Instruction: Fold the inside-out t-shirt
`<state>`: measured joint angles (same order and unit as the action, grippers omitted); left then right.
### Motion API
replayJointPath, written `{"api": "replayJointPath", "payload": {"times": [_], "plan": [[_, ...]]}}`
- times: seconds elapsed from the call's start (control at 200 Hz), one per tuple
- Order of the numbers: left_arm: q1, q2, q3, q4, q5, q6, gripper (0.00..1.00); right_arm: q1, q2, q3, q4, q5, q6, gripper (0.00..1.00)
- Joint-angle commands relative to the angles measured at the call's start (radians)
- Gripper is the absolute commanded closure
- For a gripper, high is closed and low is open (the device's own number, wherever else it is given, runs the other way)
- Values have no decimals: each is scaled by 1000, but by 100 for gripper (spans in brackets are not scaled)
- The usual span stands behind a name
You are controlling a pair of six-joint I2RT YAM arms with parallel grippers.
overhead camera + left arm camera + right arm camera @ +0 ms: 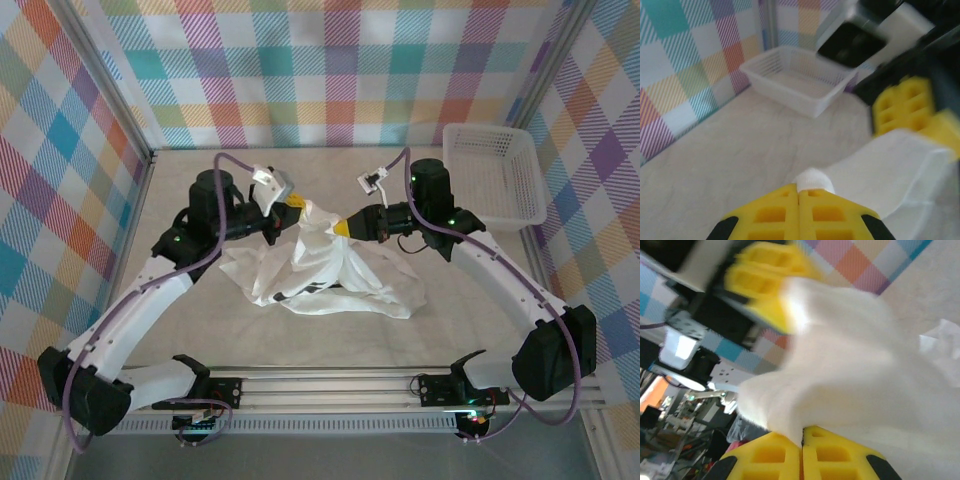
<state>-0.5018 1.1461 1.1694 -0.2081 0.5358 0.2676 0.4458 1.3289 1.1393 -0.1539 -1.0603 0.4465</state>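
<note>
The inside-out t-shirt [335, 275] is a white, crumpled heap in the middle of the table, pulled up into a peak between the two grippers. My left gripper [293, 205] is shut on a small bunch of its cloth [814, 180], which pokes out past the closed yellow fingertips [790, 200]. My right gripper [342, 228] is shut on another fold of the shirt [855, 365], and the cloth spills over its fingertips [835, 445]. The two grippers stand close together, facing each other above the shirt's far edge. The rest of the shirt drapes down onto the table toward the near side.
A white plastic mesh basket [495, 170] stands at the back right corner, also seen ahead in the left wrist view as the basket [795, 80]. Checked cloth walls [330, 70] close in the table on three sides. A metal rail [340, 385] carries the arm bases at the near edge.
</note>
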Motion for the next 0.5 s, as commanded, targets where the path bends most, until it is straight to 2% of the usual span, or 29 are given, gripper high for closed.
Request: {"api": "replayJointPath", "payload": {"times": [0.0, 0.04, 0.08, 0.145, 0.2, 0.255, 0.32, 0.4, 0.495], "plan": [[-6, -36, 46, -62, 80, -148, 100, -13, -14, -6, -102, 179, -104, 89], [-6, -48, 43, -61, 85, -187, 100, -15, -28, -22, -137, 316, -117, 87], [-6, -59, 40, -62, 88, -227, 100, -17, -45, -40, -150, 410, -121, 79], [-9, -72, 36, -61, 76, -280, 100, -18, -88, -78, -110, 479, -102, 57], [-13, -77, 36, -94, 57, -309, 100, -12, -136, -110, -61, 506, -58, 53], [-19, -77, 38, -108, 39, -325, 100, 23, -192, -130, -41, 609, -11, 50], [-27, -76, 33, -111, 22, -335, 100, 123, -271, -173, 3, 807, 12, 47], [-32, -64, 34, -115, 7, -344, 100, 312, -345, -231, 83, 1083, 8, 43], [-38, -41, 46, -128, -9, -349, 100, 499, -340, -250, 165, 1330, -73, 39]]}}
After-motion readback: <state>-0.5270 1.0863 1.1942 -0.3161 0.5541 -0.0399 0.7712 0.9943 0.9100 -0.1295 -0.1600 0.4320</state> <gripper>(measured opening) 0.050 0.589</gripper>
